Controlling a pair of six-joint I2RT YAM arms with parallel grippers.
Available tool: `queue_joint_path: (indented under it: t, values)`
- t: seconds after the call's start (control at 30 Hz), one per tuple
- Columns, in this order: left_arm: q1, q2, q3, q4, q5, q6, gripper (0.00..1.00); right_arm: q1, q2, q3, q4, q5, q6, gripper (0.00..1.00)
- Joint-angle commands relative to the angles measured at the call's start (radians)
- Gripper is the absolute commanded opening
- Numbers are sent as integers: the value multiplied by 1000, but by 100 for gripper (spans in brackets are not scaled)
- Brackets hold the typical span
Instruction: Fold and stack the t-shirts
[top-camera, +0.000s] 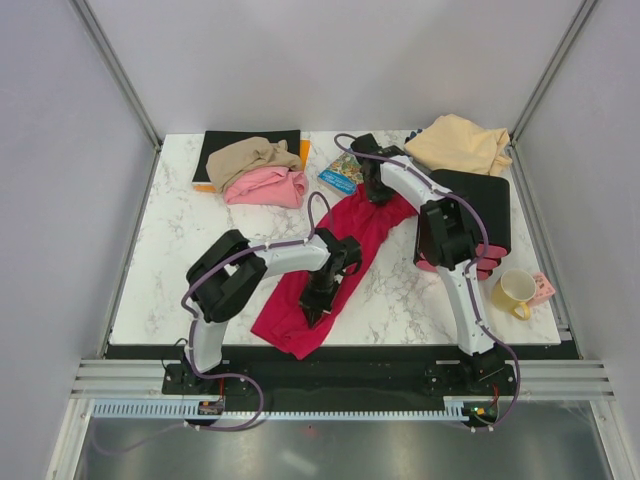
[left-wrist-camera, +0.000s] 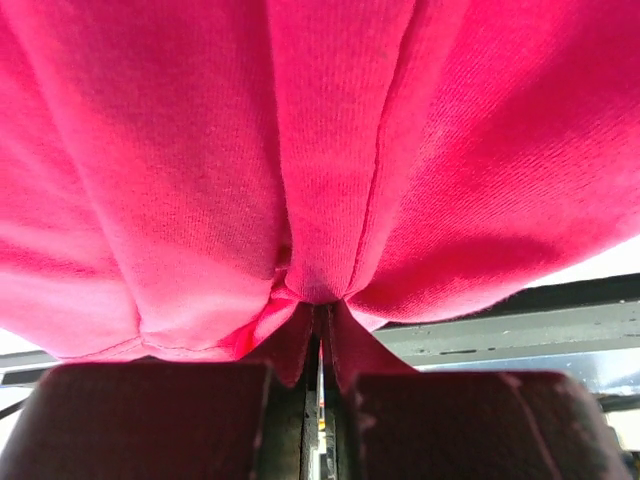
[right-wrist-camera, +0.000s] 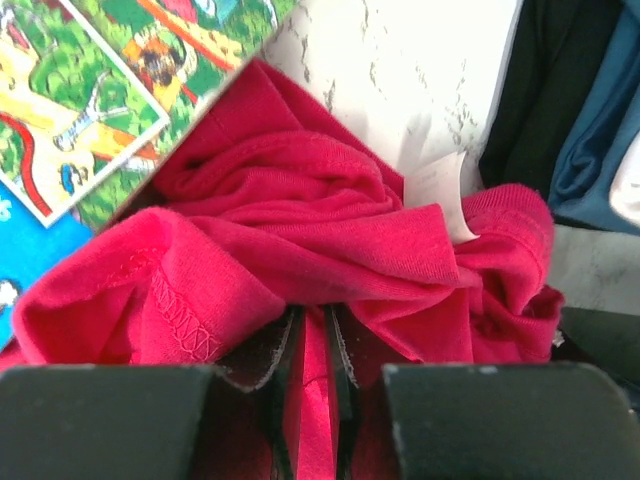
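A crimson red t-shirt (top-camera: 345, 255) lies stretched in a diagonal band across the marble table. My left gripper (top-camera: 318, 300) is shut on its near part, with red cloth (left-wrist-camera: 330, 150) bunched over the closed jaws (left-wrist-camera: 320, 320). At the far end my right gripper (top-camera: 378, 195) is shut on a fold of crumpled red cloth (right-wrist-camera: 300, 230) held between its pads (right-wrist-camera: 312, 330). A tan-brown t-shirt (top-camera: 250, 156) and a pink t-shirt (top-camera: 266, 187) lie heaped at the back left. The pale peach-cream t-shirt (top-camera: 460, 143) lies at the back right.
A black mat (top-camera: 250, 139) lies under the back-left heap. A blue illustrated book (top-camera: 340, 176) (right-wrist-camera: 90, 90) touches the red shirt's far end. A dark slab (top-camera: 482, 205) lies to the right, with a yellow mug (top-camera: 515, 292) and a pink item (top-camera: 543, 288) near the right edge.
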Motion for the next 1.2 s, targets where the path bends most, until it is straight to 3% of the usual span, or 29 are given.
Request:
queue_joint_path:
  t: [0.0,0.27,0.4,0.5,0.63,0.8,0.93,1.03,1.17]
  values:
    - [-2,-3,21,0,-104,-22,2,-8,-94,-123,-4,-55,31,20]
    - [6,-92,-7,-61,-171,-39,2,15,-244,-148,-22,-115,21,24]
    - [35,-144,106,-89,-197,-33,19,20,-305,-82,-47,-134,18,30]
    - [55,-146,209,-112,-214,-24,21,20,-333,-21,-61,-137,6,27]
    - [78,-149,332,-143,-272,-28,24,21,-342,53,-59,-144,-8,31]
    - [173,-178,398,-146,-314,-74,25,4,-238,134,-27,-141,-22,32]
    - [207,-210,412,-147,-354,-87,25,0,-166,128,116,-134,-22,36]
    - [210,-229,394,-150,-369,-88,25,-3,-103,151,192,-112,-11,43]
    - [212,-247,330,-150,-375,-94,25,-22,-33,173,234,-69,2,44]
